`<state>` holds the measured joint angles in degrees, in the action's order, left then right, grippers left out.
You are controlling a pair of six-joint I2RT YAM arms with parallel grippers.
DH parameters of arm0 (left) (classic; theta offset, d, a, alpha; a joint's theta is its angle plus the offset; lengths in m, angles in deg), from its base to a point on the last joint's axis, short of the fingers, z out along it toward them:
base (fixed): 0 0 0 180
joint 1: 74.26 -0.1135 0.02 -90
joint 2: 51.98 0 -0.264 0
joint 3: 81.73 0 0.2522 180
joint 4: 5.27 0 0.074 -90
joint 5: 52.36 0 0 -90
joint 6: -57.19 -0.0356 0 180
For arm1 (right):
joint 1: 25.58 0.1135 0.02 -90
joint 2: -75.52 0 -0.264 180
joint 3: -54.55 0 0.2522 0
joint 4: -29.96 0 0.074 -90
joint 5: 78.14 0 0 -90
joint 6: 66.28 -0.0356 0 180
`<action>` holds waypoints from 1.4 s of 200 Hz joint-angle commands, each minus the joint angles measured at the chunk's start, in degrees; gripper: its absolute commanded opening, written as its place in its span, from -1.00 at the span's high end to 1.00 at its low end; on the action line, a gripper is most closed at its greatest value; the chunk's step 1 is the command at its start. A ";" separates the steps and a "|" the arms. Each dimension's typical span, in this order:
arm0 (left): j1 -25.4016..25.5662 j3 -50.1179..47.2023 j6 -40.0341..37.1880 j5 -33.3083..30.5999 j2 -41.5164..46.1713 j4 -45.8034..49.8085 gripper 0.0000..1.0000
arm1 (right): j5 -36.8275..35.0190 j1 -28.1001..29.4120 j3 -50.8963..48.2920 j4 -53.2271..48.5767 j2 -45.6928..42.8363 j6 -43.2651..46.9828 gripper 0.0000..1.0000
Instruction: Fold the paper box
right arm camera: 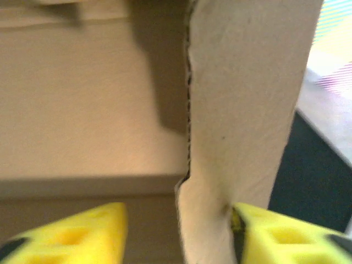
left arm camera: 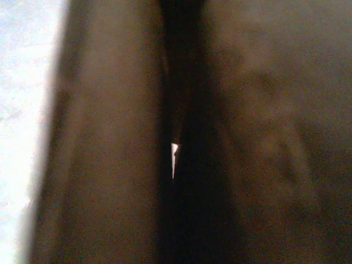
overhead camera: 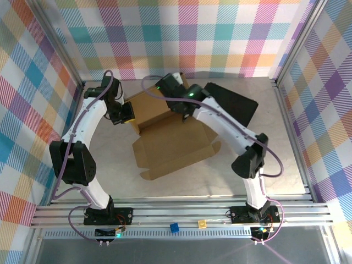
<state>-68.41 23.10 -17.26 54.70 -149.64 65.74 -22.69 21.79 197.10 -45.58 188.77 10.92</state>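
Grey table [overhead camera: 275, 176]; paper box [overhead camera: 170, 146] sits partly formed at its centre, front flaps flat on the surface. Black case [overhead camera: 234, 102] at the box's 2 o'clock. Right gripper [right arm camera: 179, 213] at the box's 1 o'clock: jaws wide, astride an upright flap that touches one yellow finger [right arm camera: 275, 236] only. Left gripper [overhead camera: 127, 114] at the box's 10 o'clock, hard against the cardboard; its spread cannot be told.

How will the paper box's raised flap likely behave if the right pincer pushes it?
The flap stands straight inside the open right pincer, so it seems fairly stiff, though it would probably hinge at its crease. The paper box is a thin corrugated sheet, so likely light and apt to slide.
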 commanded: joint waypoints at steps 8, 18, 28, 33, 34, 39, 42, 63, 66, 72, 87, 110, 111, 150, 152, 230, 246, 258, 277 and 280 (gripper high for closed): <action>-0.46 -0.93 -4.03 10.27 -0.59 -8.17 1.00 | 29.69 -6.43 0.68 0.54 -13.30 3.37 -0.50; -0.50 -0.56 -4.40 12.29 -2.00 -8.94 1.00 | 37.14 -8.98 -1.47 3.69 -17.36 2.55 -0.60; -0.53 0.08 -4.88 14.13 -3.40 -9.25 1.00 | 45.38 -12.05 -3.74 7.53 -21.27 1.43 -0.66; -0.46 0.43 -5.31 15.38 -4.05 -9.35 1.00 | 47.69 -13.41 -4.52 9.25 -22.60 0.84 -0.66; -0.48 0.52 -5.42 15.64 -4.17 -9.35 1.00 | 48.60 -13.97 -4.89 10.02 -23.18 0.49 -0.66; -0.51 0.91 -5.88 16.82 -4.83 -9.36 1.00 | 49.30 -15.08 -5.31 11.03 -24.25 -0.33 -0.68; -0.49 1.07 -6.22 17.53 -5.16 -9.35 1.00 | 49.47 -16.30 -5.44 11.83 -25.13 -1.09 -0.70; -0.46 2.51 -9.20 21.27 -7.20 -8.26 1.00 | 52.94 -24.88 -5.62 14.01 -27.42 -5.75 -0.69; -0.48 2.53 -9.70 22.00 -7.41 -8.23 1.00 | 53.91 -26.61 -5.65 14.24 -27.46 -6.40 -0.67; -0.49 2.43 -10.61 23.69 -7.61 -8.57 1.00 | 57.08 -30.07 -5.70 14.56 -27.26 -7.83 -0.64; -0.49 1.37 -11.91 26.91 -7.99 -9.91 1.00 | 62.79 -35.84 -5.69 14.99 -25.97 -11.01 -0.49; -0.57 0.52 -11.99 31.23 -9.40 -11.75 1.00 | 72.42 -41.39 -8.20 15.48 -22.70 -15.79 -0.23; -0.57 0.52 -11.97 31.34 -9.48 -11.83 1.00 | 72.69 -41.48 -8.46 15.43 -22.58 -15.91 -0.22; -0.49 -0.56 -12.35 36.03 -10.59 -13.89 1.00 | 82.80 -42.02 -15.11 18.04 -20.68 -17.46 -0.15; -0.49 -0.44 -12.49 35.98 -10.78 -13.52 1.00 | 82.89 -41.98 -15.22 18.24 -20.74 -17.49 -0.14; -0.13 2.25 -13.41 33.90 -11.84 -7.94 1.00 | 74.61 -34.11 -10.70 6.79 -19.66 -0.98 -0.22; 0.06 2.45 -13.88 33.57 -11.50 -7.11 1.00 | 68.88 -32.17 -9.10 4.20 -18.19 3.37 -0.22; 0.13 2.45 -14.15 33.19 -11.16 -6.49 1.00 | 66.86 -31.95 -7.53 3.68 -17.05 5.00 -0.21; 0.30 1.98 -14.33 32.52 -10.45 -6.10 1.00 | 66.15 -31.91 -4.49 3.27 -15.09 6.26 -0.18; 0.31 1.86 -14.32 32.47 -10.31 -6.10 1.00 | 66.18 -31.86 -4.29 3.18 -14.86 6.31 -0.18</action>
<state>-68.41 23.80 -30.24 86.37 -162.08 57.04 47.54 -9.75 189.12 -39.42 171.24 11.40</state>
